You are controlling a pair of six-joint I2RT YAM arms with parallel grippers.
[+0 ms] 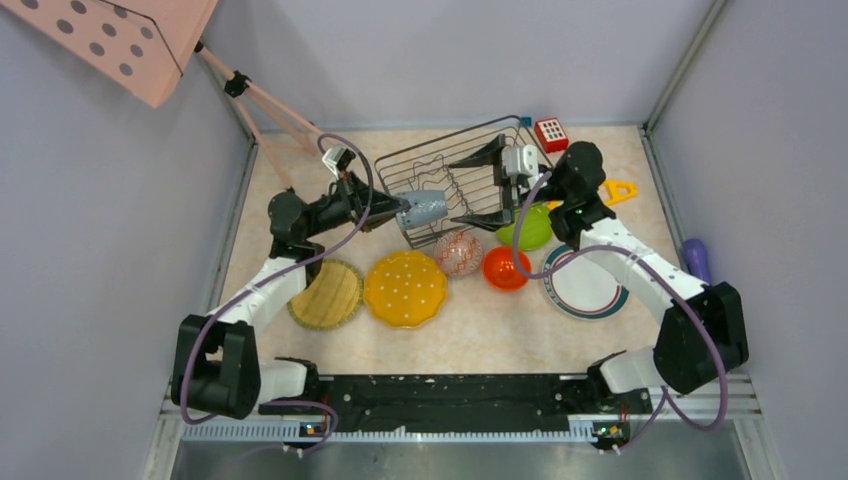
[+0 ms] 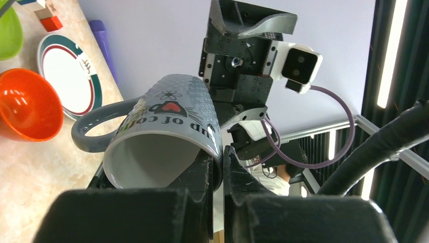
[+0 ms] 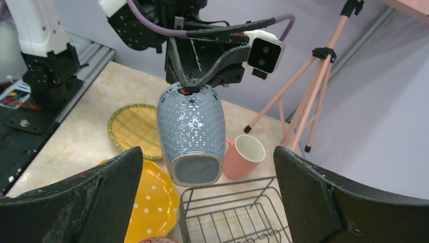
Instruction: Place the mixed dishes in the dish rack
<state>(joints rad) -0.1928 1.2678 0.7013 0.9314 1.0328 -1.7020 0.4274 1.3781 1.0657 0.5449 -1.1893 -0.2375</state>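
- closest to the lens on my left wrist: left gripper (image 2: 217, 167) fingers pinched onto the rim of the grey patterned ceramic mug (image 2: 172, 116), one finger inside the mouth and one outside.
- that mug is up off the table (image 1: 480, 330), tipped on its side, base pointing at my other arm. it hangs at the left end of the dark wire dish rack (image 1: 445, 140).
- right gripper (image 1: 478, 188) is spread wide above the rack, facing the mug's base, with nothing between the fingers.
- pink ceramic mug (image 3: 245, 157) stands upright on the table just outside the rack, behind the grey one.
- in a row on the table on the near side of the rack: woven yellow plate (image 1: 327, 295), yellow dotted scalloped plate (image 1: 405, 288), patterned round bowl (image 1: 458, 252), orange-red bowl (image 1: 505, 268), white green-rimmed plate (image 1: 585, 285).
- lime green plate (image 1: 530, 228) sits partly under my right arm.
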